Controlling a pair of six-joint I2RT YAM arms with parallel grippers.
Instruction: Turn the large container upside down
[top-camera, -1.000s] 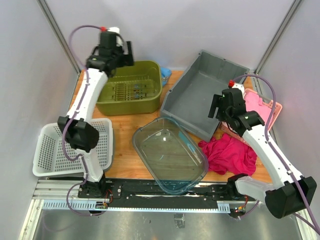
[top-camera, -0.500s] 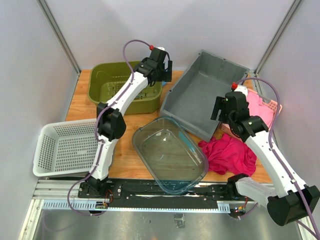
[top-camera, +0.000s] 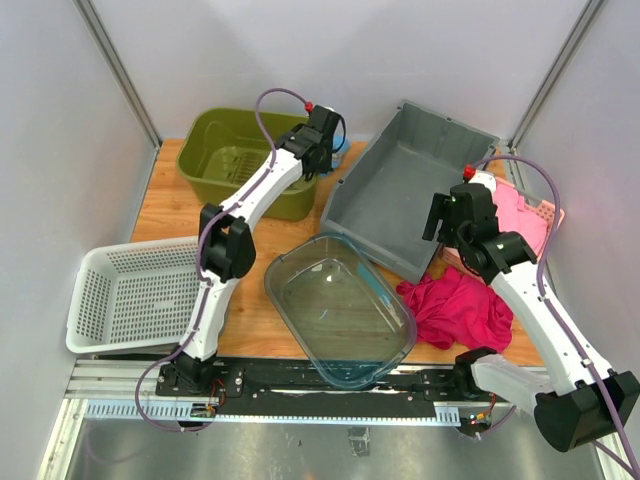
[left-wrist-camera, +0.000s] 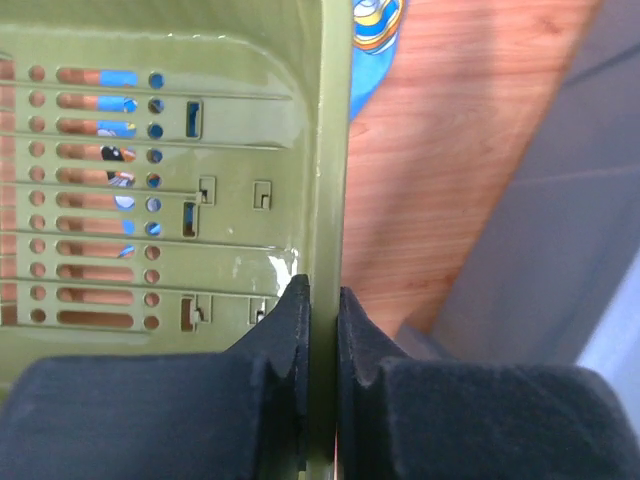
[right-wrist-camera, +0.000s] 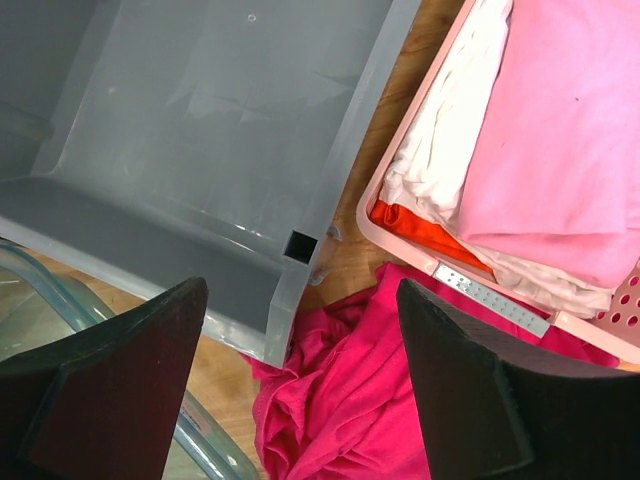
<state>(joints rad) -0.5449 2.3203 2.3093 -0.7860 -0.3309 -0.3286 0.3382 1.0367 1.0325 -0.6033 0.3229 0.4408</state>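
Note:
The olive-green slotted container (top-camera: 235, 160) stands at the back left of the table. My left gripper (top-camera: 318, 150) is at its right wall. In the left wrist view the left gripper (left-wrist-camera: 322, 295) is shut on that thin green wall (left-wrist-camera: 330, 150), one finger inside the container and one outside. A bigger grey bin (top-camera: 405, 190) sits to the right, its near right corner over a magenta cloth. My right gripper (top-camera: 445, 215) hovers open above the grey bin's near right corner (right-wrist-camera: 290, 290) and holds nothing.
A clear plastic tub (top-camera: 340, 305) lies front centre and a white mesh basket (top-camera: 130, 295) front left. A pink basket of folded cloths (top-camera: 530, 215) is at the right, a magenta cloth (top-camera: 460, 305) in front of it. A blue item (left-wrist-camera: 372, 40) lies just to the right of the green container.
My left arm swung from the green container's back left corner to its right wall and shut on it. The container shifted a little back and left. The right arm barely moved.

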